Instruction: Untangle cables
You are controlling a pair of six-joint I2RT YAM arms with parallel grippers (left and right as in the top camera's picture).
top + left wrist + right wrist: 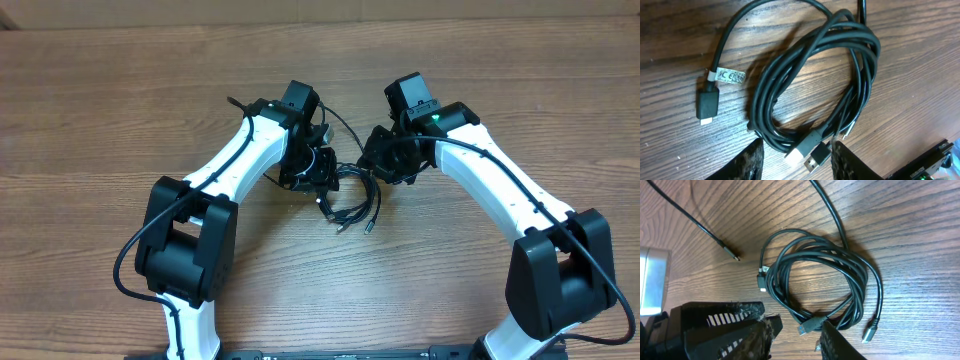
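Left hand [797, 146] hovers at one edge of the coiled cables [767, 92], its fingers spread and released, with two plug ends [807, 156] of the coil lying in the gap between them, gripped by neither. Across the coil, the right hand [799, 326] has its fingers likewise parted and grasps nothing, one plug end lying just beyond its tips. The coil lies flat on the table [120, 100] between the two hands, and a labelled plug [707, 104] trails out on a single strand just beside it.
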